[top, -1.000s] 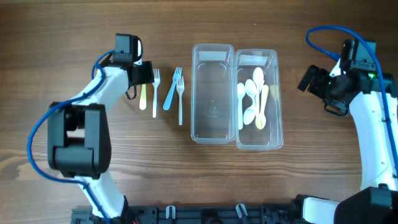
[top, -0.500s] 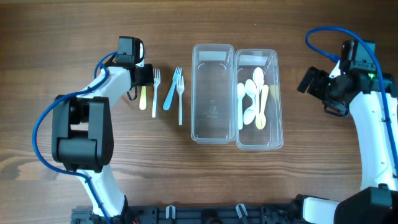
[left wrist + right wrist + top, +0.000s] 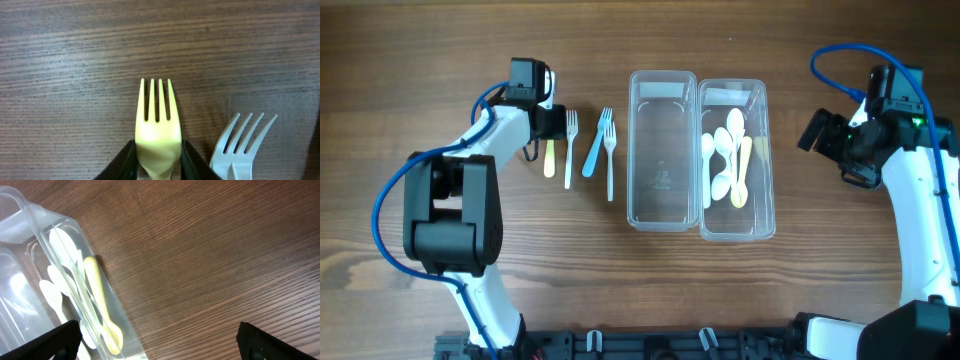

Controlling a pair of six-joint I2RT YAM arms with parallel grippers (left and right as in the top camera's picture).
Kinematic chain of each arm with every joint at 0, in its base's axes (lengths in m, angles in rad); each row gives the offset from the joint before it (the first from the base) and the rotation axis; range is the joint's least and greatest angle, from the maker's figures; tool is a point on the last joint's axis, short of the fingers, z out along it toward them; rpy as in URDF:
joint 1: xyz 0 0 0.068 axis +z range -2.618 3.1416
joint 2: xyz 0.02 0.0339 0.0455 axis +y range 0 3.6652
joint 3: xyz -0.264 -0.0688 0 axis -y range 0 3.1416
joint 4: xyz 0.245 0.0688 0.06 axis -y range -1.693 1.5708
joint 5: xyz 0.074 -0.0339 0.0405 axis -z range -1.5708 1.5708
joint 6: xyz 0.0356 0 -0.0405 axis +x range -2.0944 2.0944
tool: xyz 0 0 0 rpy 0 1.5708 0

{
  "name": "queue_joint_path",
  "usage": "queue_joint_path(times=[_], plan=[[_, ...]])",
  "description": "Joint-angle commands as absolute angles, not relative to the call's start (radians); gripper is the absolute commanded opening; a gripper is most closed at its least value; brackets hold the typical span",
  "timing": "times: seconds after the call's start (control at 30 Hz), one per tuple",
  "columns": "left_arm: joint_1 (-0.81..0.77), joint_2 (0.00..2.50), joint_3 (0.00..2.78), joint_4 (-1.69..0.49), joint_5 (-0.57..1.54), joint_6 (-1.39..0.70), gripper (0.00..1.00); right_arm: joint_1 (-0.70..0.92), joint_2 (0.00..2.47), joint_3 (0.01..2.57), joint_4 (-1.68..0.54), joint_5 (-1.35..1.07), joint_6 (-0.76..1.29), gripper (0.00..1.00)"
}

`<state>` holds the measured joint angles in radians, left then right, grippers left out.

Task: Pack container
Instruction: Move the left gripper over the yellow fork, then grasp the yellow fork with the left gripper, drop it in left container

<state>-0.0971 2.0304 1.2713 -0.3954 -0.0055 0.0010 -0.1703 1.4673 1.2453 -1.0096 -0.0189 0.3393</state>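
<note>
Left claw (image 3: 547, 122) (image 3: 157, 169) is pinching the neck of a pale yellow plastic fork (image 3: 157, 131). Its black fingers (image 3: 121, 161) are pressing on both sides just below the tines. Against a second ago, the jaws are sitting narrower around it and the left arm's elbow is standing slightly further right. The fork is lying in the same spot. It is still on the wood.

Left arm is reaching up the left side of the brown wooden table (image 3: 440, 60), forearm angling right, wrist camera looking straight down at the tines.

Three more forks are lying to the right, tines toward the far edge, unmoved:
- a white plastic fork (image 3: 570, 150) just beside the yellow one
- a slanted blue plastic fork (image 3: 594, 150)
- a second white plastic fork (image 3: 610, 165) just beside the blue tines

At centre, two clear rectangular plastic tubs are standing side by side, long walls touching, unchanged. The left tub (image 3: 632, 150) is showing a faint embossed mark on its floor. The right tub (image 3: 768, 160) is holding a heap of white plastic spoons (image 3: 722, 150) with one pale yellow plastic spoon (image 3: 744, 172) along their right side.

Right claw (image 3: 817, 130) (image 3: 157, 347) is gaping wide, gripping nothing, hovering over bare wood well right of the tubs, same as earlier. In its wrist view the fingertips are sitting at the two lower corners.
</note>
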Motion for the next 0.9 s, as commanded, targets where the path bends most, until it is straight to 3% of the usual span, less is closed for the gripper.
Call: queue_joint_path(times=[0.0, 0.43, 0.87], plan=[[-0.098, 2.063, 1.268, -0.43, 0.002, 0.023, 0.13, -0.171, 1.47, 1.25, -1.01, -0.036, 0.344, 0.99], [-0.098, 2.024, 1.268, -0.533, 0.003, 0.022, 0.04, -0.171, 1.47, 1.25, -1.005, -0.076, 0.342, 0.99], [-0.191, 1.695, 1.268, -0.722, 0.076, 0.009, 0.04, -0.171, 1.47, 1.25, -1.003, -0.076, 0.342, 0.99]])
